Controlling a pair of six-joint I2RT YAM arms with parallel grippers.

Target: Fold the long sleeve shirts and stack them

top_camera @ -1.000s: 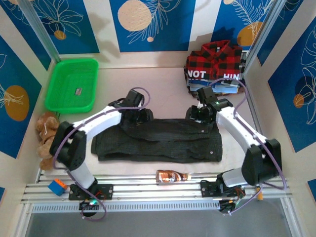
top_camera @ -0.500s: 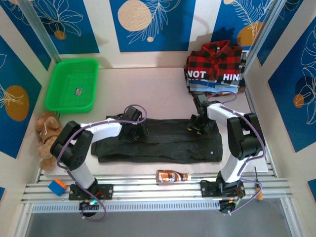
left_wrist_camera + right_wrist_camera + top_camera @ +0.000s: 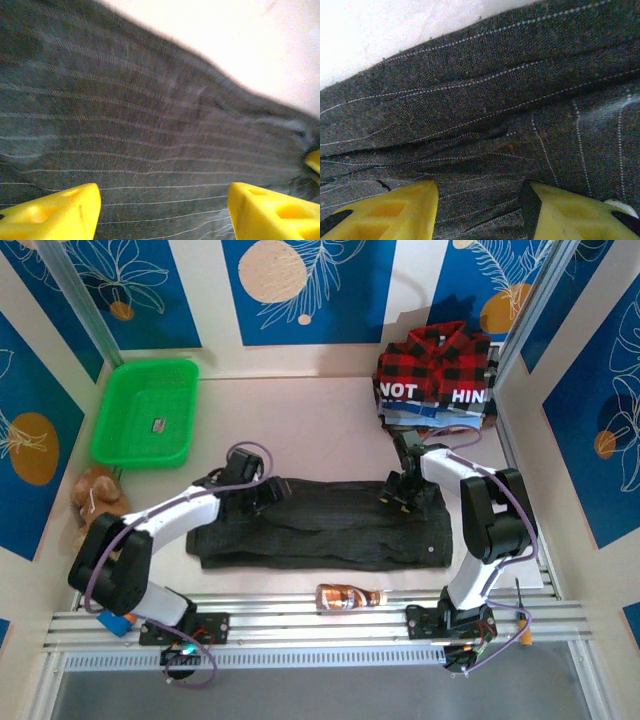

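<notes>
charcoal shirt (image 3: 325,525) sits mid-table as a long strip. left gripper (image 3: 262,492) at its 10 o'clock corner, right gripper (image 3: 397,492) at 2 o'clock, both with fingers spread, holding nothing. i'd pinch both corners evenly before folding.

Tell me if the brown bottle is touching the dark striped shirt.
Apart. In the top view a strip of pale table separates the brown bottle from the near edge of the dark striped shirt.

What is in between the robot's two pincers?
The dark striped shirt lies stretched between the left pincer and the right pincer, seen from the top camera.
</notes>
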